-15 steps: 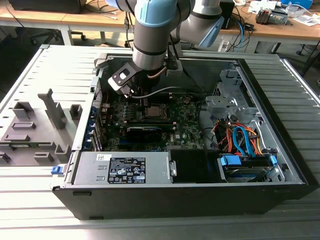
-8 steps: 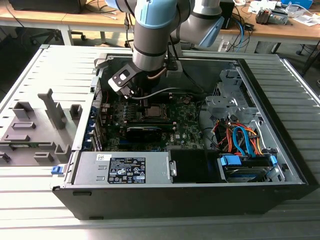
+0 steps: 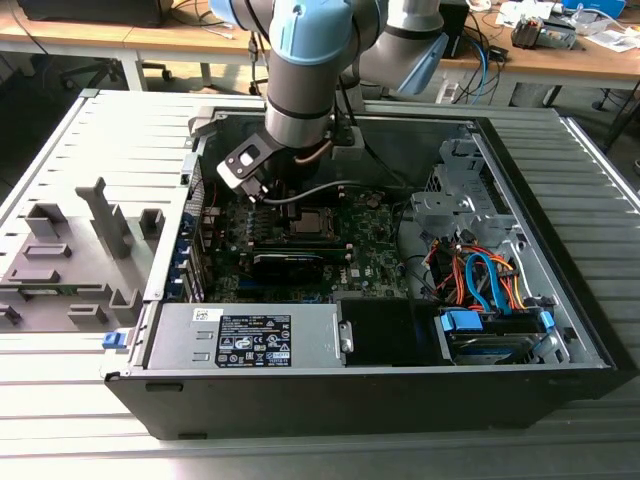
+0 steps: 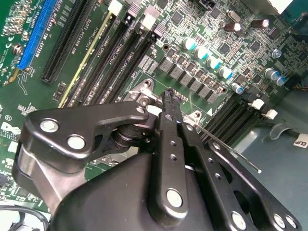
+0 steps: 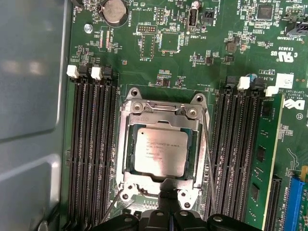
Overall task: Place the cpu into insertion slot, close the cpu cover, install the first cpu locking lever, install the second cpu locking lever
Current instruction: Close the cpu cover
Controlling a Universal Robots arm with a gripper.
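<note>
The cpu [image 5: 160, 152], a silvery square chip, lies flat in the insertion slot [image 5: 130, 161], whose dark edge shows around it. The cpu cover [image 5: 161, 109], a silvery frame plate, lies down over the chip's edges. One thin wire locking lever [image 5: 209, 159] runs along one side of the socket, and another lever [image 5: 113, 207] angles out from the opposite corner. My gripper [image 5: 163, 202] hovers at the socket's near edge, its black fingers together with nothing between them. In the second wrist view the gripper [image 4: 168, 96] tip points at the socket bracket, with a lever [image 4: 236, 151] beside it. In the exterior view the gripper [image 3: 268, 195] hangs over the motherboard.
Black memory slots [image 5: 91, 144] flank the socket on both sides, with a green memory module [image 5: 262, 159] beyond. The open computer case [image 3: 560, 330] holds a power supply [image 3: 250, 335], a drive bay and orange and blue cables [image 3: 480, 280]. Grey fixtures [image 3: 70, 250] stand on the exterior view's left.
</note>
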